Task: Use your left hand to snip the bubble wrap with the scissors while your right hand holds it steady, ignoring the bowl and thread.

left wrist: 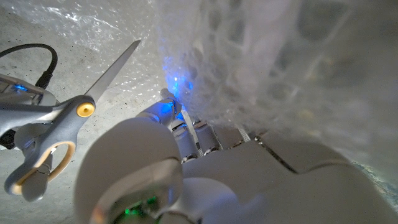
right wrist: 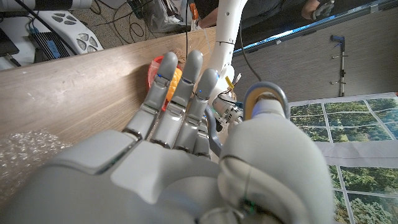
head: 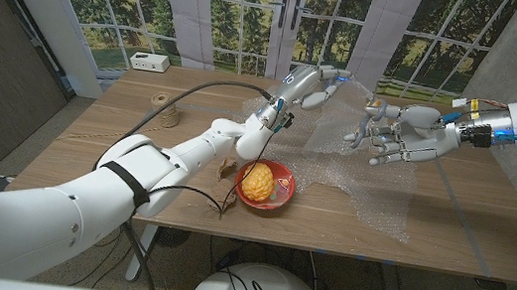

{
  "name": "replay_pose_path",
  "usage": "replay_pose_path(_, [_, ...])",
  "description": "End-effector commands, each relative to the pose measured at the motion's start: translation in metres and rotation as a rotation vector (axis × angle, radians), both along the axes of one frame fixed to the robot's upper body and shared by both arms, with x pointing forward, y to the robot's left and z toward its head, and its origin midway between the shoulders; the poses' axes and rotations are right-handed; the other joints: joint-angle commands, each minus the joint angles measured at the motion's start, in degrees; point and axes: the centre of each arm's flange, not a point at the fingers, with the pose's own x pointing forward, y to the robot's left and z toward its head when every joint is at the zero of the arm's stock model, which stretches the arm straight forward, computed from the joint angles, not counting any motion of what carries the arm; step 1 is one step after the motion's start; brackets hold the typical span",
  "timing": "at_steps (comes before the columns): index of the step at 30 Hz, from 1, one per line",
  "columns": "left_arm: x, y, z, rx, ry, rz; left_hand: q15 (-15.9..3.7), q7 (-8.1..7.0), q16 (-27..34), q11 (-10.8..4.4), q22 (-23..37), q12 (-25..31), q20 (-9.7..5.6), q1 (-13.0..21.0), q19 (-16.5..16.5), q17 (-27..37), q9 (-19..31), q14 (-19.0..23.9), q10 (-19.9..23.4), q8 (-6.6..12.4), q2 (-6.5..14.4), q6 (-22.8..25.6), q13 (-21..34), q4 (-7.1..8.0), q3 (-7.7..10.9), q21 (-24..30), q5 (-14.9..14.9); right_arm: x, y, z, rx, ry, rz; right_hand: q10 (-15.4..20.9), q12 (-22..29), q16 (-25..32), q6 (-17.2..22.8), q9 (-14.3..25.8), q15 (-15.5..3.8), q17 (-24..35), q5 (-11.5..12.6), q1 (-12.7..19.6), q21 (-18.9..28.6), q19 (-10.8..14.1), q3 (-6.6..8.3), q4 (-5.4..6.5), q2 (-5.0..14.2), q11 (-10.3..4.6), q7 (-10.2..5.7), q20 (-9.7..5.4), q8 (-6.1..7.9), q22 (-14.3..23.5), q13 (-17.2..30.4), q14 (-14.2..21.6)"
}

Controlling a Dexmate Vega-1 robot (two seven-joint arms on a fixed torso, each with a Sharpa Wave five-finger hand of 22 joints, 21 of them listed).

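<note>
The bubble wrap (head: pixel 372 195) lies on the table's right half, and one end rises to my left hand (head: pixel 312 84). That hand is raised over the table's far middle with its fingers (left wrist: pixel 186 134) in the lifted sheet (left wrist: pixel 261 56). The scissors (left wrist: pixel 85 109) have grey handles with cream lining and a gold pivot. Their blade points at the wrap, a little apart from it. My right hand (head: pixel 400 134) carries them: a handle ring (right wrist: pixel 266 89) sits at its thumb, while its fingers (right wrist: pixel 180 81) are stretched out. It hovers to the right of the left hand.
A red bowl (head: pixel 283 200) with a yellow-orange ball in it stands near the front middle, under my left forearm. A twine spool (head: pixel 168 110) sits at the left. A white box (head: pixel 149 62) is at the far left edge. Windows stand behind the table.
</note>
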Motion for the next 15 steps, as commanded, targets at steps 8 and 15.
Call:
replay_pose_path(8, [-0.006,-0.002,-0.0013,-0.004,-0.001,-0.038,-0.97,-0.02,0.4,-0.19,-0.1,-0.5,-5.51,-0.5,-0.4,-0.1,-0.4,-0.4,0.0,0.17,0.2,-0.4,0.7,-0.05,0.29,0.5,0.2,0.0051,-0.0038,-0.0034,-0.023,0.032,0.007,0.5,-0.4,0.0,-2.0,0.2,-5.54,0.1,0.2,-0.3,-0.2,0.4,-0.23,-0.18,-0.04,0.12,2.09,0.15,0.1,0.1,-0.1,0.7])
replay_pose_path(15, [-0.0052,-0.0006,-0.0017,-0.008,0.009,-0.044,-0.97,-0.02,0.3,-0.1,0.1,-0.8,-5.44,-0.6,-0.6,-0.3,-0.7,-0.6,0.0,0.23,0.2,-0.3,0.5,0.09,0.44,0.5,0.3,0.0078,-0.0045,-0.0015,-0.027,0.03,0.002,0.6,-0.2,-0.1,-2.0,0.2,-5.51,0.1,0.3,-0.3,-0.3,0.4,-0.26,-0.23,0.07,0.18,1.85,0.12,0.12,0.1,0.2,0.8])
